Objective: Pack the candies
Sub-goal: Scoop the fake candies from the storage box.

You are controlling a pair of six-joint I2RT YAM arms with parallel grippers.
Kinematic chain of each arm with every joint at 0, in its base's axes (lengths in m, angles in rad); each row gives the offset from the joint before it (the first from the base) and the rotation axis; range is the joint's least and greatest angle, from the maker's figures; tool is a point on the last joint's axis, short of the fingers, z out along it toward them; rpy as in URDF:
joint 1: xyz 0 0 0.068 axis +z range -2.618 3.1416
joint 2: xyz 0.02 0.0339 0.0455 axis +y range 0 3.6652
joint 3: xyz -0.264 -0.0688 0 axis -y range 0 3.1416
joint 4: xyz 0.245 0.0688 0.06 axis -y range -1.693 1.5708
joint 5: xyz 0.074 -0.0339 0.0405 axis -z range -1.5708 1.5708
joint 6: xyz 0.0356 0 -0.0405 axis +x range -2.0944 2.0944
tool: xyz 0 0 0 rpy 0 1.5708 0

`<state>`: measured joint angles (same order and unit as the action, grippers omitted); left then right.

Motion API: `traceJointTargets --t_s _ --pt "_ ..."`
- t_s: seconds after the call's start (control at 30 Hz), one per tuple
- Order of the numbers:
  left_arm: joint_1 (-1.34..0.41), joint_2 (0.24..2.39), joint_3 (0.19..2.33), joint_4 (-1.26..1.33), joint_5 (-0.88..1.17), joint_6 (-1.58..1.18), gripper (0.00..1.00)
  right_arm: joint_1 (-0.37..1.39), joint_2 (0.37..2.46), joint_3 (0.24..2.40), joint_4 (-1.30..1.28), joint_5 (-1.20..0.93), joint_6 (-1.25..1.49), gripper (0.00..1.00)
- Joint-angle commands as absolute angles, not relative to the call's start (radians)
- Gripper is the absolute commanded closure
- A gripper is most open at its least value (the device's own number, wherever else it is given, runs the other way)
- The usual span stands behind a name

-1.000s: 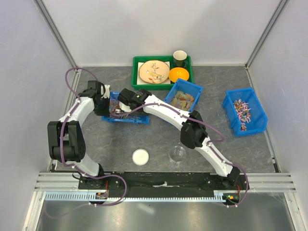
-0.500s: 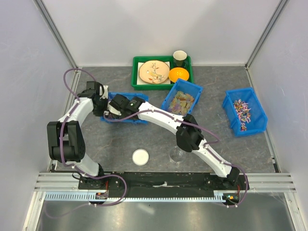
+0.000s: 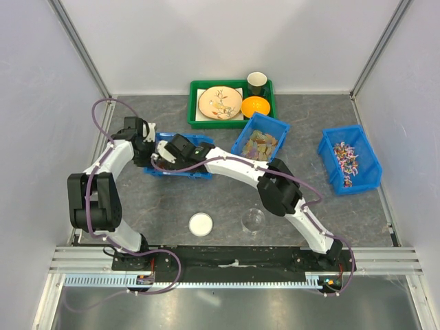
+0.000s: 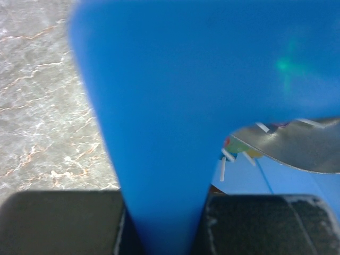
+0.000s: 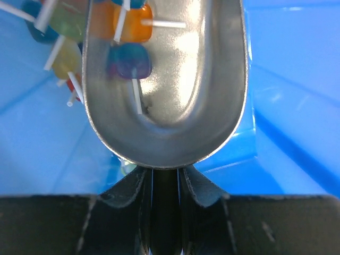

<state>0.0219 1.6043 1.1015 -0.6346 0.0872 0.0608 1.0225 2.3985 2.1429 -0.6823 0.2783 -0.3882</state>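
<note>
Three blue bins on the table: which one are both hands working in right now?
The leftmost blue bin, beside the left arm. The left hand grips its wall; the right hand holds a metal scoop inside it. The other two bins sit untouched to the right.

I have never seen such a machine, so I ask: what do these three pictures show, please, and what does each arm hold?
Two robot arms stand at a table's near edge. The overhead picture shows both reaching into a blue bin. The other two pictures come from cameras on the wrists. The left gripper is clamped on the bin's wall. The right gripper holds a metal scoop carrying the candies, which have white sticks. Two more blue bins, a green tray, a glass and a white lid lie around.
</note>
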Motion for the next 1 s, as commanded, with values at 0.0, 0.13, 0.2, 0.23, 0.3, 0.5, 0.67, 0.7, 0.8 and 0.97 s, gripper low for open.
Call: traceJointTargets --t_s 0.0,0.13,0.2,0.23,0.3,0.5,0.67,0.7,0.8,0.97 --pt "0.011 1.560 1.117 -0.540 0.150 0.009 0.98 1.011 2.289 1.994 -0.531 0.134 -0.304 1.00" --pt "0.011 1.566 1.117 -0.540 0.141 0.009 0.99 0.963 2.218 1.907 -0.496 0.020 -0.281 1.00" --pt "0.011 1.569 1.117 -0.538 0.137 0.009 0.98 0.953 2.171 1.844 -0.456 0.003 -0.279 1.00" --pt "0.009 1.568 1.115 -0.537 0.132 0.009 0.98 0.943 2.155 1.824 -0.445 0.003 -0.284 1.00" --pt "0.011 1.569 1.115 -0.535 0.129 0.009 0.98 0.928 2.109 1.775 -0.413 -0.040 -0.291 1.00" --pt "0.009 1.575 1.112 -0.529 0.121 0.009 0.98 0.894 2.013 1.704 -0.380 -0.064 -0.310 1.00" --pt "0.009 1.580 1.111 -0.528 0.114 0.011 0.98 0.870 1.945 1.654 -0.361 -0.098 -0.321 1.00" --pt "0.011 1.580 1.111 -0.528 0.117 0.011 0.99 0.867 1.936 1.648 -0.359 -0.095 -0.331 1.00" --pt "0.009 1.585 1.111 -0.528 0.117 0.011 0.99 0.862 1.910 1.628 -0.359 -0.086 -0.337 1.00" --pt "0.009 1.586 1.111 -0.529 0.114 0.012 0.98 0.842 1.852 1.576 -0.344 -0.104 -0.353 1.00"
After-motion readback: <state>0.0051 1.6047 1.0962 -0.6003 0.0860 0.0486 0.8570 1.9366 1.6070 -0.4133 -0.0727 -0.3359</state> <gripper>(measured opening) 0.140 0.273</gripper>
